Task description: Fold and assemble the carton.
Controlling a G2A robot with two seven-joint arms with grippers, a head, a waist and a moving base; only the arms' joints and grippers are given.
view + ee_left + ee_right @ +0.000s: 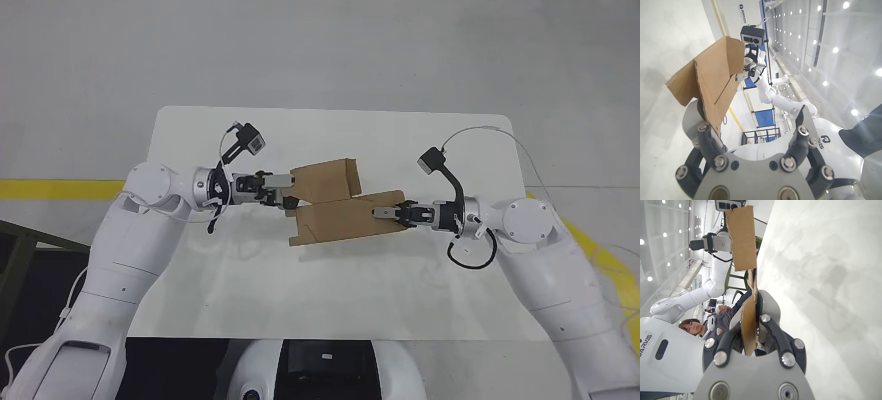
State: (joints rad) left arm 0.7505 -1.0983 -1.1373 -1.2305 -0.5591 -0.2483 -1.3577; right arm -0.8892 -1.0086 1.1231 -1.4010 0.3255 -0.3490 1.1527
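Inside the right gripper [753,308], one edge of the brown carton [335,205] is being pinched, the jaws clenching the corrugated sheet from both faces. At the opposite edge, the left gripper [290,193] is standing with its jaws spread wide: one finger [691,117] is touching the cardboard's end, while the other finger [804,121] is hanging well apart from it, gripping nothing. The carton is hanging unassembled between the two grippers (two flat panels joined along a crease, the panel nearer the left gripper angling away from the other), and its corrugated cut edges are showing in both wrist views. Both arms are facing each other from either side, meeting over the middle of the white table [400,290]; the carton is being held up clear of the tabletop. A small black camera [252,140] on a bracket is riding above each wrist. Beyond the table, a yellow line [60,187] is running across the grey floor behind the left arm.
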